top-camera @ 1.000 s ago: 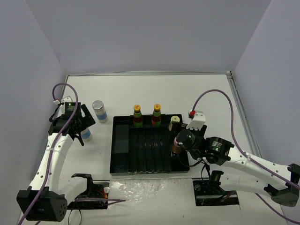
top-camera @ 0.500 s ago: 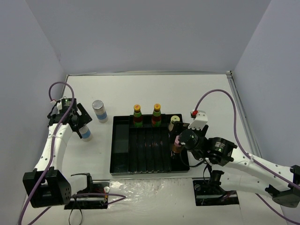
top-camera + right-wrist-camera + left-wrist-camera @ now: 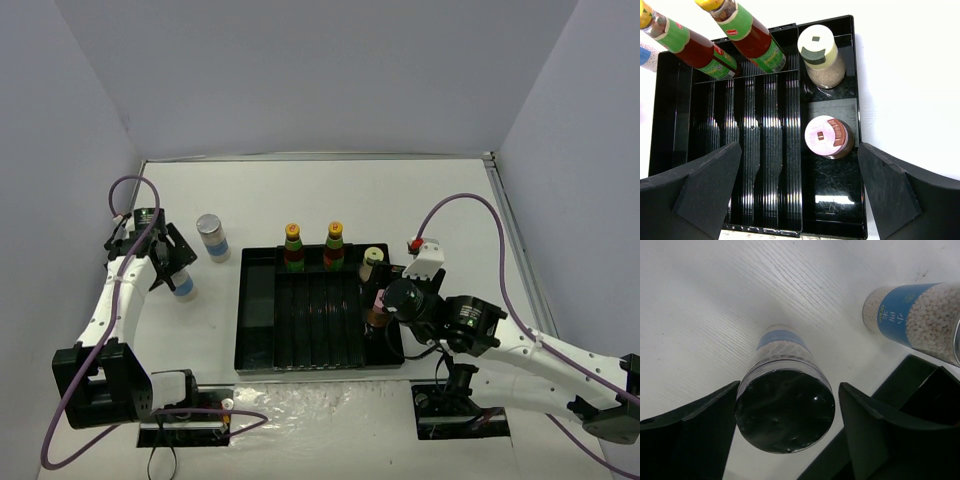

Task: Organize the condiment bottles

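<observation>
At the near right, the right gripper [image 3: 800,148] hung above the right side of the black tray [image 3: 256,322], its jaws spread wide and gripping nothing. Below it, between the two fingers but well clear of both, the pink-capped bottle [image 3: 828,137] stood upright in the tray's right-hand column.

Left of the tray, on the white table [image 3: 400,200], the left gripper [image 3: 166,262] was open around a blue-labelled shaker [image 3: 784,410]. In the left wrist view one finger [image 3: 695,437] sat just beside the lid, and I could not tell whether it touched. The other finger [image 3: 890,440] showed a clear gap, so the shaker stood on the table ungripped.

Farther back in the same right column, beyond a divider, stood the yellow-green-capped bottle [image 3: 820,52].

Along the tray's far edge, to the left of that bottle, the two orange-capped bottles [image 3: 292,248] [image 3: 334,245] stood side by side inside the tray.

Farthest back, left of the tray and apart from it, the second shaker [image 3: 211,238] stood upright on the table, near the first one.
</observation>
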{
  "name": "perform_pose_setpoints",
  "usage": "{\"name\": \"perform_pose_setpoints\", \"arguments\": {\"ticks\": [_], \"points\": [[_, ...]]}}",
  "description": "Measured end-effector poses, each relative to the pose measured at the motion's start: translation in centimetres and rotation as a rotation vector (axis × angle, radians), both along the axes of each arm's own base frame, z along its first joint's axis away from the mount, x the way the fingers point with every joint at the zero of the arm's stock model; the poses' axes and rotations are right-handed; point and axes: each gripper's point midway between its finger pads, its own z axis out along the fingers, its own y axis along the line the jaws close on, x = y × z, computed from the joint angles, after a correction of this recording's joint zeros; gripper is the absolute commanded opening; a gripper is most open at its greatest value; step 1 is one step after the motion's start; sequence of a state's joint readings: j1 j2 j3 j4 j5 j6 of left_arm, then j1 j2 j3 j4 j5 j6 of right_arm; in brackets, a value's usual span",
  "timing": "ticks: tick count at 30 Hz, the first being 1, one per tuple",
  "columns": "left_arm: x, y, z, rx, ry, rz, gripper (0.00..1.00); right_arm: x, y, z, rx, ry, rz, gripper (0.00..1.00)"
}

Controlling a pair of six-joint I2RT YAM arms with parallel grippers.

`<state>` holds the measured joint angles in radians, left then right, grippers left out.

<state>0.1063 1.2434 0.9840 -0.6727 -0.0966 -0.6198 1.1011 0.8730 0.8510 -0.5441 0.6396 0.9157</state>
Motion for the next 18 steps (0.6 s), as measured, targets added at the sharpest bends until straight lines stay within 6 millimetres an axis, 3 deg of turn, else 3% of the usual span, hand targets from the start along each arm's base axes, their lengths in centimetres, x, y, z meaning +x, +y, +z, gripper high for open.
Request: {"name": "perform_pose_setpoints", "arguments": {"ticks": [5,12,18], "points": [[0.0,-0.1,0.0,-0.009,-0.003,0.009,0.03,-0.1,-0.1,-0.4,-0.008,0.004,-0.001,0.98],[-0.2,-0.4,0.2,-0.027,-0.006,0.008,0.0,-0.1,-0.3,-0.7,-0.009,0.007,-0.003,0.98],[-1.6,-0.9,1.3,-0.03,-0.022,-0.006,0.0,-0.2,-0.3,-0.8,-0.01,0.009,-0.005,0.98]]}}
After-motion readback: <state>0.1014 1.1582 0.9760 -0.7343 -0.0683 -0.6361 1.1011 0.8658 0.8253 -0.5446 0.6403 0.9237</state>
